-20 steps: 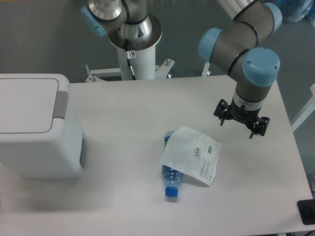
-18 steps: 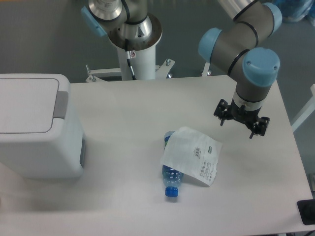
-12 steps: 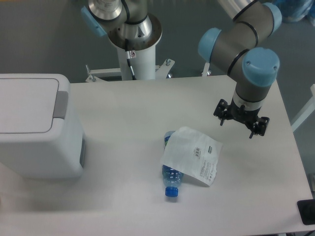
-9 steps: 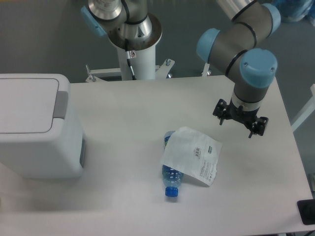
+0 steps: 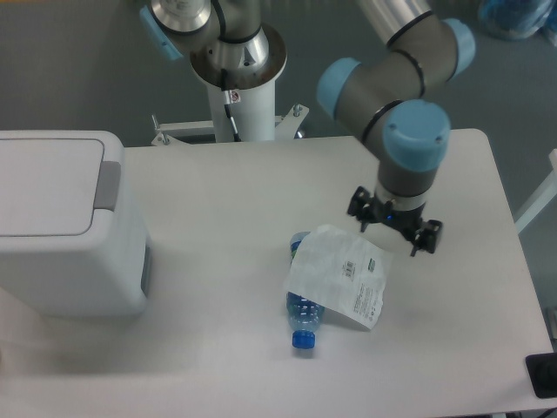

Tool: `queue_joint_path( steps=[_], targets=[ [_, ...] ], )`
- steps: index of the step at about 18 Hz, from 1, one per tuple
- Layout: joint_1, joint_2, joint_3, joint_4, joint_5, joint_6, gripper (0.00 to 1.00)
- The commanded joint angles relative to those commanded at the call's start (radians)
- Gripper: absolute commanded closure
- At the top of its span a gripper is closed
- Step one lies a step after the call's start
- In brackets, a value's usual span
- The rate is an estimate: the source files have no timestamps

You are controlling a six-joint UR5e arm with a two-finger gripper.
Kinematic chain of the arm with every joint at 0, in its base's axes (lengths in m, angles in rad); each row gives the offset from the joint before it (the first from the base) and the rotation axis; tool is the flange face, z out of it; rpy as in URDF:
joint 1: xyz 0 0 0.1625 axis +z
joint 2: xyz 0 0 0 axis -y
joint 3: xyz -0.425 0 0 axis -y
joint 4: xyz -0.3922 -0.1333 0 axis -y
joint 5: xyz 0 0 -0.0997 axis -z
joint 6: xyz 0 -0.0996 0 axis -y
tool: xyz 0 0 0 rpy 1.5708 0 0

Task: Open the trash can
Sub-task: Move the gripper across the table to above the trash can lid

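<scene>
The trash can [image 5: 65,226] sits at the 9 o'clock edge of the counter [image 5: 226,187], its flat lid down and the grey button strip [image 5: 108,185] running along the lid's 3 o'clock edge. The hand [image 5: 393,225] hangs well apart from it, over the 3 o'clock half of the counter, with its two fingers spread wide and nothing between them.

Just beside the hand, toward 7 o'clock, lies a white packet [image 5: 340,274] draped over a water bottle [image 5: 302,316], whose blue cap points to 6 o'clock. This pair lies close under a straight line from the hand to the bin. If the arm travels low, a finger could catch the packet's raised corner and drag it, or nudge the bottle, which is round and would likely roll across the counter, toward 9 or 3 o'clock.

At the bin, the risk is aim. The strip is narrow, so a press that lands on the flat lid beside it would probably do nothing. With the fingers this wide, one tip may meet the strip while the other overhangs it, giving a skewed push. A push that comes in sideways rather than straight down could shove the light plastic bin toward 9 o'clock, where little counter seems to remain beyond it.
</scene>
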Motion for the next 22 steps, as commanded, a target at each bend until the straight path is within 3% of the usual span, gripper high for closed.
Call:
queue_joint_path(
  steps=[4, 11, 18, 20, 22],
  targets=[
    [-0.011, 0.015, 0.015, 0.002, -0.13, -0.158, 0.0],
    [-0.012, 0.051, 0.006, 0.003, -0.179, -0.195, 0.0],
    [-0.054, 0.152, 0.005, -0.012, -0.279, -0.295, 0.0],
    [-0.08, 0.158, 0.032, -0.049, -0.296, -0.315, 0.0],
    [-0.091, 0.149, 0.096, -0.159, -0.299, -0.321, 0.0]
  ],
)
